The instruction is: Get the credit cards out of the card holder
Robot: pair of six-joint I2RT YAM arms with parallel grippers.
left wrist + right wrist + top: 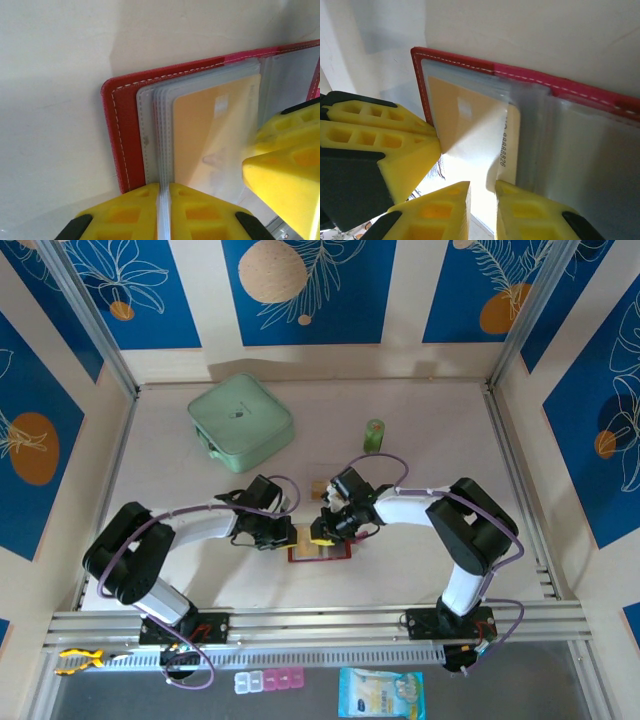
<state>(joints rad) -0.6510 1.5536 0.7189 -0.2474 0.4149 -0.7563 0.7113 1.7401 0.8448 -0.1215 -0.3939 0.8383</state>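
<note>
Where the card holder (320, 550) lies open toward the table's (450, 430) near edge, the left gripper (165, 215) clamps its clear sleeves (155, 115). The right gripper (482, 207) flanks a sleeved credit card (465, 125), grip unclear; a mint-green case (240, 422) sits behind.

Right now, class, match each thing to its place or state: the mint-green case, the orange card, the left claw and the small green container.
Column one
1. mint-green case
2. orange card
3. left claw
4. small green container

Column two
A. shut on the clear sleeves of the red card holder
B. far side of the table, right of centre
C. tucked inside one of those sleeves
D. far side of the table, left of centre

Pairs: 1-D, 2-C, 3-A, 4-B
</note>
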